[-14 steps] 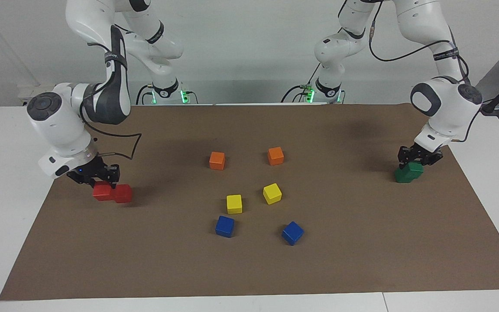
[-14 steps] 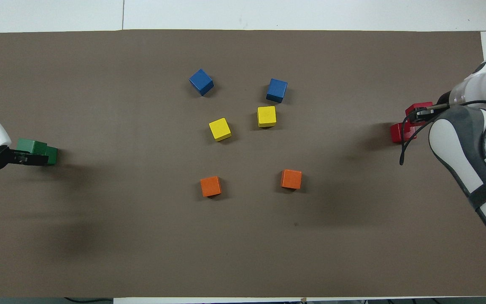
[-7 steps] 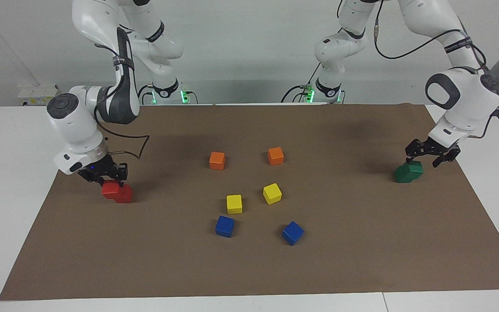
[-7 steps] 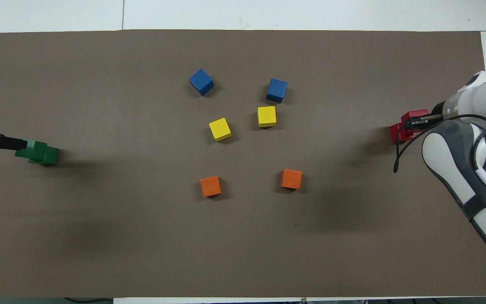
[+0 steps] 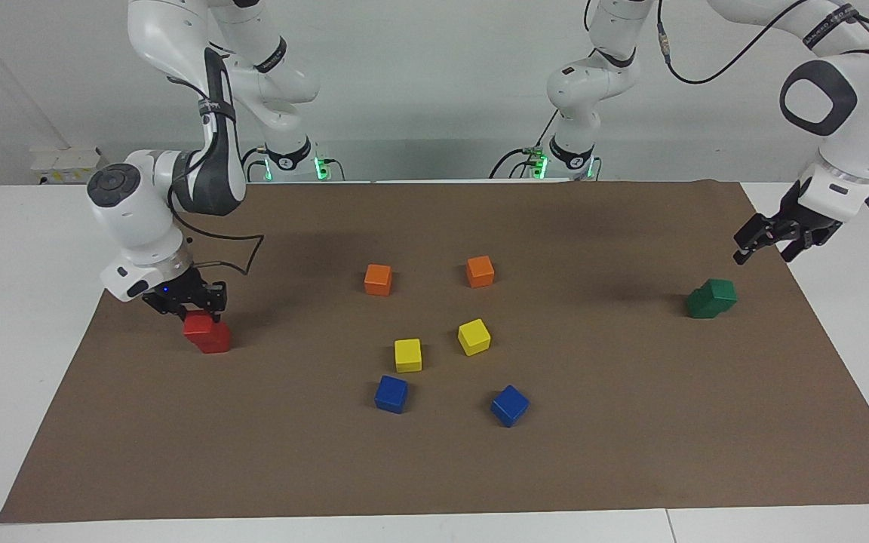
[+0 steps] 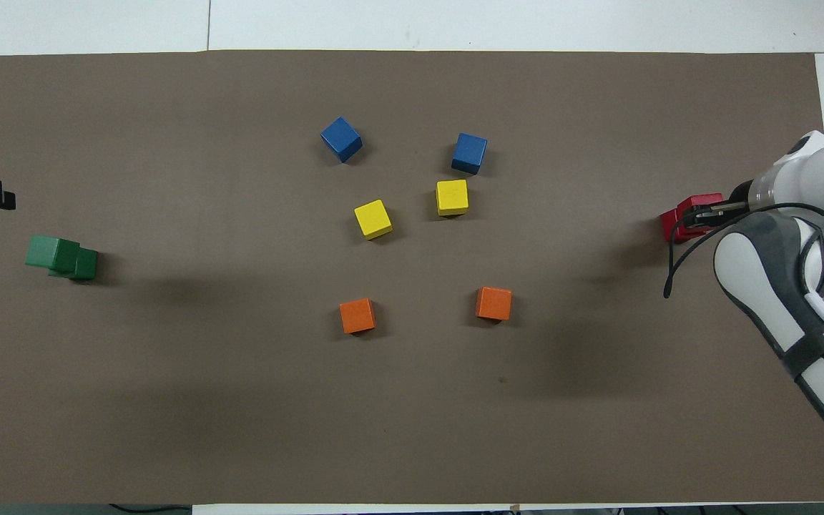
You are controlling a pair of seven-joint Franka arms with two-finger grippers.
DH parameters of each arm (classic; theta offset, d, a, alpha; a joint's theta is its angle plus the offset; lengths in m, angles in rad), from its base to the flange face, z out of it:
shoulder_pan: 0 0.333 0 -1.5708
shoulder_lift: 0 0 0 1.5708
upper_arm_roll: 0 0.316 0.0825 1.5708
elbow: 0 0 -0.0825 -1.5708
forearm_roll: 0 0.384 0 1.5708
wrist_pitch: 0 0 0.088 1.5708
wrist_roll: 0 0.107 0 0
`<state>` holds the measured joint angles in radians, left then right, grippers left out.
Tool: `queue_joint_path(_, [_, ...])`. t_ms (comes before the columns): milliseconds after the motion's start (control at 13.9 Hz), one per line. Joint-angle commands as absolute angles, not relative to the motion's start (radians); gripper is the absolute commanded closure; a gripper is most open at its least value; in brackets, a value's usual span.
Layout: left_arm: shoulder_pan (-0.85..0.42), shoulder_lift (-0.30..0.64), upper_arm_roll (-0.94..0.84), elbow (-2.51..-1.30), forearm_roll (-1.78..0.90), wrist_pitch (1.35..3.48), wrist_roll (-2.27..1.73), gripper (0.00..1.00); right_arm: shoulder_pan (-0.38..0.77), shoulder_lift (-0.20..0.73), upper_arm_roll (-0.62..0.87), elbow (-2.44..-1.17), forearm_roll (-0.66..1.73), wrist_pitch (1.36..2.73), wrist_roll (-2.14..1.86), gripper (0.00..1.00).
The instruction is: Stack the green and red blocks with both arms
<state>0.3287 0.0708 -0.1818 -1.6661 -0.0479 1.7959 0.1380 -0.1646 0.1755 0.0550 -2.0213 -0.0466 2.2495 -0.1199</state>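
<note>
Two matte green cubes (image 5: 711,297) sat stacked on the brown paper sheet (image 5: 631,452) at the left arm's end, the top one offset. The left gripper (image 5: 770,240) hung above them, fingers spread and empty. At the right arm's end, the right gripper (image 5: 187,304) pinched a red cube (image 5: 198,325) resting on the second red cube (image 5: 213,341). Glossy white arms stood against a pale wall (image 5: 419,75).
</note>
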Motion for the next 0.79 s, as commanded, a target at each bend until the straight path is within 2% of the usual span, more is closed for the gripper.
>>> queue_joint_path(0, [0.287,0.02,-0.173,-1.645,-0.054,1.692,0.03,0.0,-0.186,0.138,0.066,-2.066,-0.031,2.273,-0.127,1.0])
queue_joint_path(574, [0.236,-0.037,-0.17,-1.606,-0.052,1.51,-0.071,0.0,-0.184,0.135,0.066,-2.079,-0.031,2.278,-0.118,1.0])
queue_joint_path(717, [0.183,-0.046,-0.138,-1.611,-0.051,1.502,-0.072,0.0,-0.184,0.137,0.066,-2.088,-0.031,2.302,-0.12,1.0])
